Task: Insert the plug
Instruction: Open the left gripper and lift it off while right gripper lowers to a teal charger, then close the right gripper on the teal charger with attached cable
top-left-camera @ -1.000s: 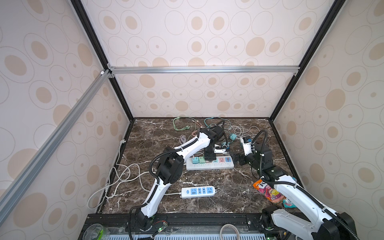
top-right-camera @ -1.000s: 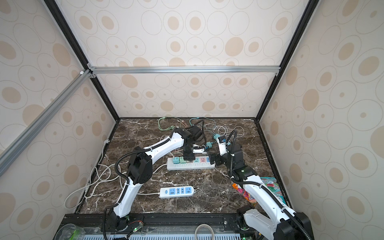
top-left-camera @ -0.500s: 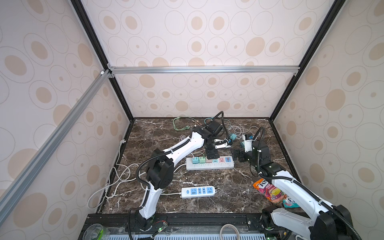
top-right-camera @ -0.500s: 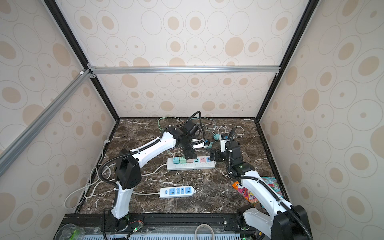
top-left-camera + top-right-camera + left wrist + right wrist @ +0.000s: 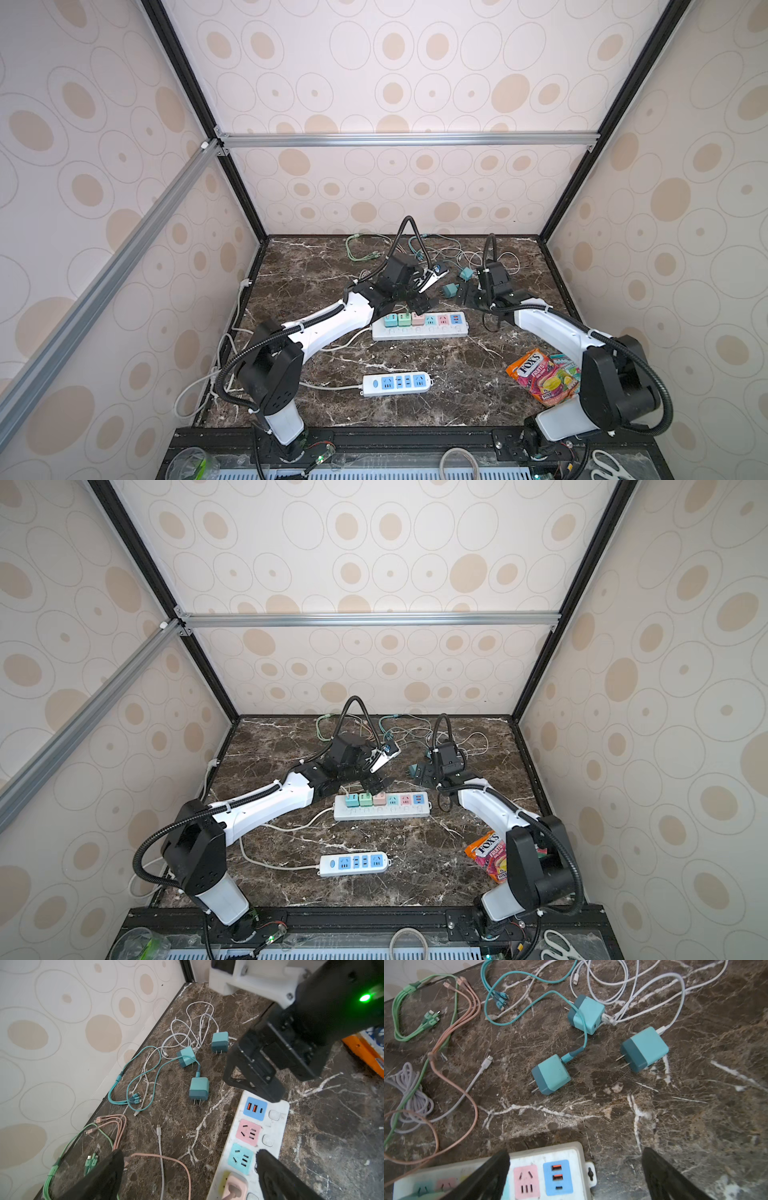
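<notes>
Plug (image 5: 450,289) lies loose just right of centre in a top view, above the power strip (image 5: 419,330). Left gripper (image 5: 190,1159) and right gripper (image 5: 576,1155) both gape wide, empty. The best grasp looks square across its body, prongs clear.

This is looking like a lab's robot test cell: aluminium bars (image 5: 407,139) and black posts (image 5: 200,104) are framing wallpapered panels (image 5: 415,62) around a marble-look tabletop (image 5: 316,266), and a left arm (image 5: 332,320) and right arm (image 5: 552,328) are standing at the frame's lower edge, flanking a power strip (image 5: 419,331).
</notes>
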Action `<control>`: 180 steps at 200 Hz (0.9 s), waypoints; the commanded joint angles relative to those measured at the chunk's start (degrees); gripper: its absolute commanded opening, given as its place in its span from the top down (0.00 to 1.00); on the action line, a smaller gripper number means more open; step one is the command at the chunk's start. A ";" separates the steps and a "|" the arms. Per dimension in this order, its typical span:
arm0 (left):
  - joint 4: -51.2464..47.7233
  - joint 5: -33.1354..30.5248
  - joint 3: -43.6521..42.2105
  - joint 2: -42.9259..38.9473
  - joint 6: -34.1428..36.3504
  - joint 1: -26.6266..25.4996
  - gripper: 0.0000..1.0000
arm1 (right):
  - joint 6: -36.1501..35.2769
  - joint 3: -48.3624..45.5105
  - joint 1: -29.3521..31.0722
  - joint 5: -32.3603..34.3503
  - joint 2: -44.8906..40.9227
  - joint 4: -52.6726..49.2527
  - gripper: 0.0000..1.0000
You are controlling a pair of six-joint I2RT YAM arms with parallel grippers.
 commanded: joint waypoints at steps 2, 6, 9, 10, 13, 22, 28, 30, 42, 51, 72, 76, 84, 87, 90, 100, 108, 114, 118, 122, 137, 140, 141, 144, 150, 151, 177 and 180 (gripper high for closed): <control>12.85 -4.44 -4.15 -5.84 -6.39 0.35 0.01 | 9.05 4.21 -0.06 -0.49 4.86 -7.12 0.00; 14.12 -5.54 -5.26 -6.67 -6.83 0.29 0.02 | 9.67 4.91 -0.05 -1.06 5.71 -7.39 0.00; 15.08 -6.41 -6.09 -7.38 -7.08 0.35 0.02 | 10.14 5.45 -0.06 -1.41 6.38 -7.65 0.00; 15.40 -6.71 -6.35 -7.58 -7.22 0.35 0.02 | 10.29 5.56 -0.06 -1.59 6.58 -7.73 0.00; 16.35 -7.64 -7.15 -8.21 -7.39 0.34 0.02 | 10.66 6.04 -0.06 -1.83 7.15 -7.98 0.00; 19.30 -10.21 -9.31 -10.11 -7.96 0.38 0.01 | 11.82 7.44 -0.04 -2.72 8.88 -8.48 0.00; 21.06 -12.35 -10.71 -11.30 -8.38 0.39 0.02 | 12.73 8.35 -0.06 -2.91 9.93 -8.94 0.00; 21.60 -12.92 -11.05 -11.72 -8.58 0.43 0.02 | 13.12 8.68 -0.06 -2.98 10.14 -9.10 0.00; 24.28 -16.98 -13.46 -14.10 -9.47 0.37 0.02 | 15.22 10.79 -0.07 -2.52 12.04 -10.77 0.00; 26.09 -20.09 -15.03 -15.44 -10.39 0.38 0.02 | 16.83 12.59 0.10 -2.25 13.34 -12.44 0.00; 28.45 -25.50 -18.28 -18.20 -11.89 0.35 0.02 | 19.04 17.14 0.97 -1.39 16.59 -15.23 0.00; 28.63 -26.42 -18.82 -18.60 -12.12 0.40 0.02 | 19.44 17.90 1.19 -1.13 17.07 -15.85 0.00; 28.78 -28.20 -19.72 -19.18 -12.64 0.38 0.02 | 20.23 20.03 1.71 -0.35 18.60 -17.46 0.00; 28.88 -28.86 -20.13 -19.43 -12.83 0.40 0.02 | 20.39 20.82 1.92 -0.06 19.17 -18.05 0.00; 28.69 -29.47 -20.45 -19.65 -13.08 0.39 0.02 | 20.64 21.71 2.10 0.10 19.78 -18.76 0.00; 28.36 -31.30 -21.51 -20.45 -13.59 0.35 0.02 | 21.97 24.62 2.52 1.32 21.79 -21.36 0.00; 28.01 -32.39 -22.51 -21.15 -14.29 0.36 0.02 | 22.79 26.59 2.74 1.80 23.22 -22.89 0.00; 27.82 -32.99 -23.21 -21.53 -14.56 0.40 0.02 | 23.17 27.60 2.91 1.90 24.13 -23.46 0.00; 27.63 -33.18 -23.65 -22.10 -14.73 0.40 0.01 | 23.43 28.24 2.96 2.06 24.63 -23.74 0.00; 27.52 -33.27 -24.12 -22.43 -14.80 0.36 0.02 | 23.82 28.86 3.10 2.30 25.19 -23.99 0.00; 26.71 -33.92 -25.53 -23.64 -14.95 0.43 0.02 | 24.50 30.91 3.11 2.29 27.19 -24.20 0.00; 26.63 -34.16 -25.79 -23.80 -15.04 0.41 0.02 | 24.68 31.35 3.16 2.23 27.66 -24.28 0.00; 26.53 -34.30 -25.83 -23.93 -15.07 0.38 0.02 | 24.72 31.51 3.17 2.25 27.81 -24.31 0.00; 26.41 -34.57 -26.07 -24.04 -15.09 0.36 0.02 | 24.90 32.00 3.11 2.27 28.25 -24.37 0.00; 26.07 -35.37 -26.46 -24.37 -15.05 0.41 0.02 | 25.03 32.98 3.16 2.26 29.04 -24.47 0.00; 26.03 -35.43 -26.47 -24.39 -15.03 0.38 0.02 | 25.08 33.16 3.13 2.27 29.16 -24.49 0.00; 26.32 -41.58 -28.16 -25.24 -15.18 0.41 0.02 | 27.85 38.97 3.19 4.39 33.40 -27.69 0.01; 26.51 -42.31 -28.27 -25.35 -15.18 0.41 0.02 | 28.11 39.76 3.23 4.57 34.01 -28.32 0.01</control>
